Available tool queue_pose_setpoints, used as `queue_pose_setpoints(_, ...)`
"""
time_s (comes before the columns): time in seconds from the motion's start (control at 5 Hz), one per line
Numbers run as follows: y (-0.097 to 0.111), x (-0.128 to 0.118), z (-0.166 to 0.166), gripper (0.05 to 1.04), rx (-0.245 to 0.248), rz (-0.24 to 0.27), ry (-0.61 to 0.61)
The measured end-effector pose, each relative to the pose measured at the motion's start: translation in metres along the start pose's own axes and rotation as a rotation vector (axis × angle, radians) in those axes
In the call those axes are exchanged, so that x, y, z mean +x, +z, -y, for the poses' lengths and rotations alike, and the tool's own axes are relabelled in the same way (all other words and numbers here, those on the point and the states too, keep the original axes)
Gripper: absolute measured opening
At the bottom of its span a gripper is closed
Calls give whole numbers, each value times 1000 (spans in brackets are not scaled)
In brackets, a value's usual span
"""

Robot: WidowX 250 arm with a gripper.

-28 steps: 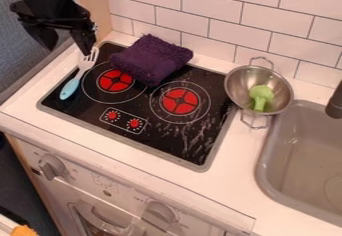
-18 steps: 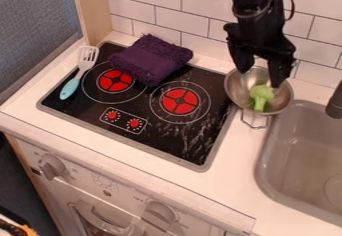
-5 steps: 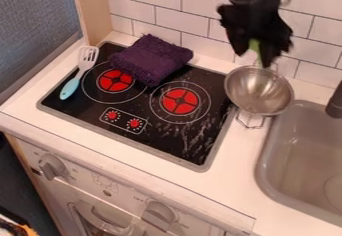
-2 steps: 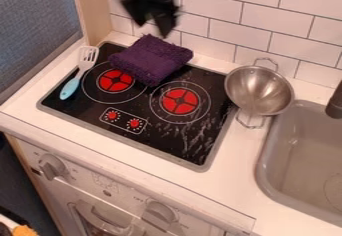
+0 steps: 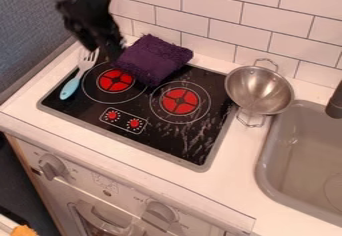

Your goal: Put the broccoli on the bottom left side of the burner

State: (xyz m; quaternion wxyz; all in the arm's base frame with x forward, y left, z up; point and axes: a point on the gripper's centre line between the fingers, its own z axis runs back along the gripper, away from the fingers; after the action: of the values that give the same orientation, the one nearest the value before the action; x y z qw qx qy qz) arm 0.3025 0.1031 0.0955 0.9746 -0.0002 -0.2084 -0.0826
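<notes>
We take the black cooktop (image 5: 170, 135), with two red burners, as the landmark. The grey sink basin (image 5: 287, 142) is set into the counter to its right; a circular outline marks the basin floor. The black claw (image 5: 101, 51) is positioned above the cooktop's rear left corner; we cannot tell its state, nor where the broccoli is. The folded purple cloth (image 5: 155, 57) lies across the rear edge. The metal bowl (image 5: 250, 82), wire-handled, sits upright at the right edge, bare interior exposed. The blue-handled spatula (image 5: 71, 86) lies along the left edge.
</notes>
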Motion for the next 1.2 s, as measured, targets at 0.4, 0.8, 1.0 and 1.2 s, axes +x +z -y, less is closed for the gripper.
queue_pose_setpoints(0.4,-34,-58,-22,671,54,-145,11)
queue_pose_setpoints(0.8,-52,-76,-30,714,58,-207,30)
queue_pose_setpoints(1.0,-54,-74,-34,987,58,-227,53)
queue_pose_setpoints(1.2,-53,-74,-35,1004,64,-233,64)
